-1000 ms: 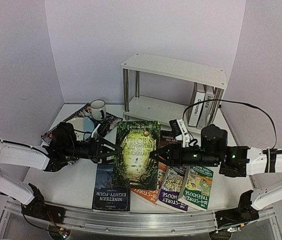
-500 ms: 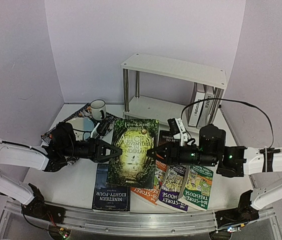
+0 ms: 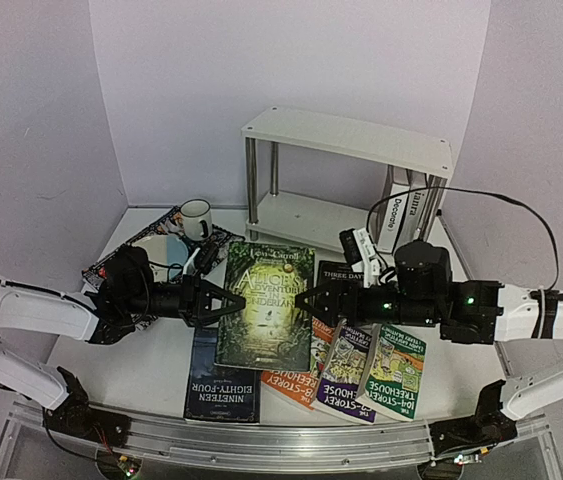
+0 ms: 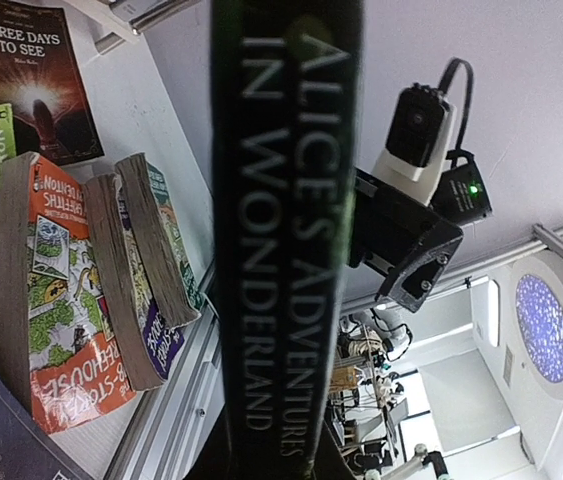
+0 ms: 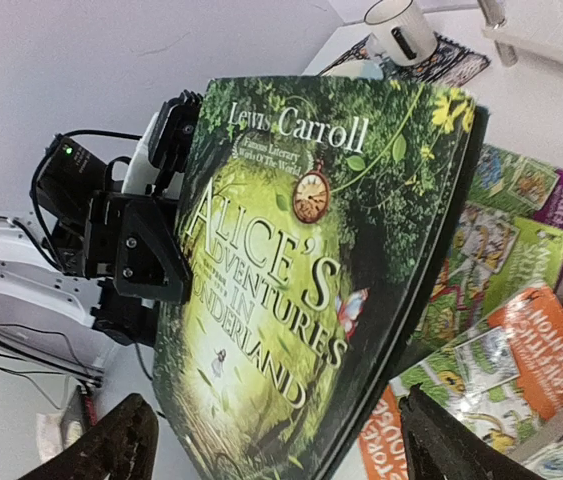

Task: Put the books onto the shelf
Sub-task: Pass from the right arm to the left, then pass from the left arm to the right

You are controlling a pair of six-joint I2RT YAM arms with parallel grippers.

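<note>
- Your left gripper (image 3: 229, 300) pinches the spine of the green illustrated Alice book (image 3: 269, 310), which is held tilted between both grippers.
- Your right gripper (image 3: 304, 299) gapes wide at its opposite edge, holding nothing.

The Alice book (image 5: 301, 270), green cover facing the camera, stands tilted above the desk (image 5: 561, 120). Its left edge is clamped in the left pincer (image 5: 173, 270). The right pincer (image 5: 281, 455) has its fingers (image 5: 111, 450) spread wide at the bottom corners (neither visibly touches the cover). Cartoon paperbacks (image 5: 506, 340) lie flat to the right. A white mug (image 5: 401, 25) stands on a patterned placemat (image 5: 441, 60).
</note>
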